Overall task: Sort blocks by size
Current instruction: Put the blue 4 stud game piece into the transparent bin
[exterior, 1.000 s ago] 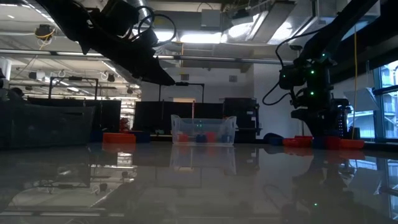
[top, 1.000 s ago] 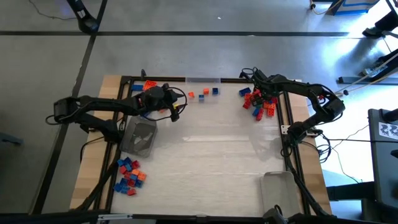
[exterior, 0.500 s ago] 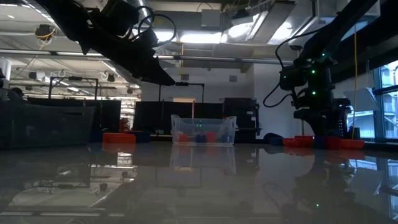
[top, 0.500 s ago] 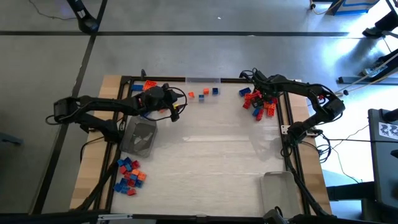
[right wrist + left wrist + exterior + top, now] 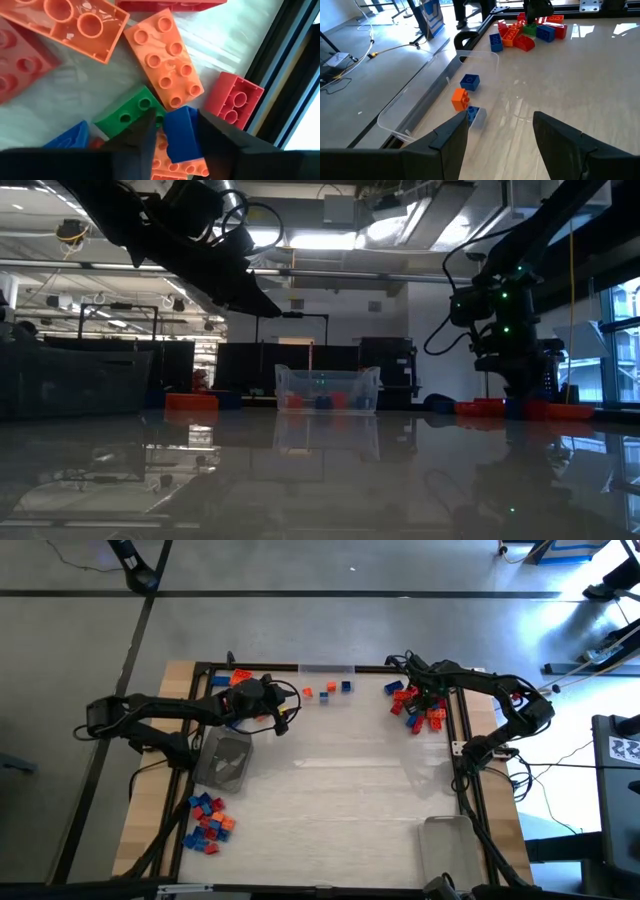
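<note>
Red, orange and blue blocks point(image 5: 418, 706) lie heaped at the table's far right corner. There a long orange eight-stud brick point(image 5: 165, 59) lies studs up, beside a green brick point(image 5: 128, 117) and a small blue brick point(image 5: 181, 133); a red brick point(image 5: 234, 100) lies by the frame. Four small blocks point(image 5: 327, 690), blue and orange, lie at the far edge's middle. Another heap point(image 5: 209, 823) sits near the left front corner.

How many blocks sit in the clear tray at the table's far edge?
4: in the clear tray, a blue block farthest along, an orange block in the middle, another blue block nearer the left gripper. Another orange block is hidden behind the finger in the left wrist view.
</note>
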Available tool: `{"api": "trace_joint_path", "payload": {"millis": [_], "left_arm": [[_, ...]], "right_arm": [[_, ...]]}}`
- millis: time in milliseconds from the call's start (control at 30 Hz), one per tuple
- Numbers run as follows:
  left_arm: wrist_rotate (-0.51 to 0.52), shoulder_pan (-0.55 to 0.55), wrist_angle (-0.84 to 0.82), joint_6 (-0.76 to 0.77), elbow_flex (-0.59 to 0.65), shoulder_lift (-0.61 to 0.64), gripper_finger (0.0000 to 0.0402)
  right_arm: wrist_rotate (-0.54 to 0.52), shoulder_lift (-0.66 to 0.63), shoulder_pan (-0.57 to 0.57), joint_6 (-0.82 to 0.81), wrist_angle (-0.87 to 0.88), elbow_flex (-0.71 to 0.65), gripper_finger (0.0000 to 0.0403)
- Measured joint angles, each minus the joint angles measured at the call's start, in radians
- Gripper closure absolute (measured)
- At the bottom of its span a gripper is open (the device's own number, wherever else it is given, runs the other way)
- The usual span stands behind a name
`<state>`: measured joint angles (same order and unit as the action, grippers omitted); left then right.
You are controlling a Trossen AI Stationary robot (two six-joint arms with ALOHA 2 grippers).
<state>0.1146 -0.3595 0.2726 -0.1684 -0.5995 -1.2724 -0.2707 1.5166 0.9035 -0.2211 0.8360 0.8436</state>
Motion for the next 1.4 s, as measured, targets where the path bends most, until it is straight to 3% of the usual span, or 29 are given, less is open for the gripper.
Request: {"api": "trace_joint_path", "payload": {"millis": [500,733,1033,1200,1400], "left_arm": [[0.000,0.000,0.000,-0.012,0.000,0.000,0.0192],[0.000,0.000,0.000,-0.023,0.000,0.000,0.0192],[0.000,0.000,0.000,-0.023,0.000,0.000,0.0192],[0.000,0.000,0.000,-0.028,0.000,0.000,0.0192],[0.000,0.000,0.000,-0.029,0.000,0.000,0.0192]], "right_arm": [[0.018,0.000,-0.001,0.074,0.037,-0.001,0.0396],[0.030,-0.003,-0.001,0.097,0.072,0.037,0.0378],[0.063,-0.023,-0.006,0.124,0.246,0.166,0.0375],[0.089,-0.023,-0.052,0.124,0.212,0.204,0.0398],[0.192,-0.023,-0.108,0.134,0.101,0.231,0.0395]]}}
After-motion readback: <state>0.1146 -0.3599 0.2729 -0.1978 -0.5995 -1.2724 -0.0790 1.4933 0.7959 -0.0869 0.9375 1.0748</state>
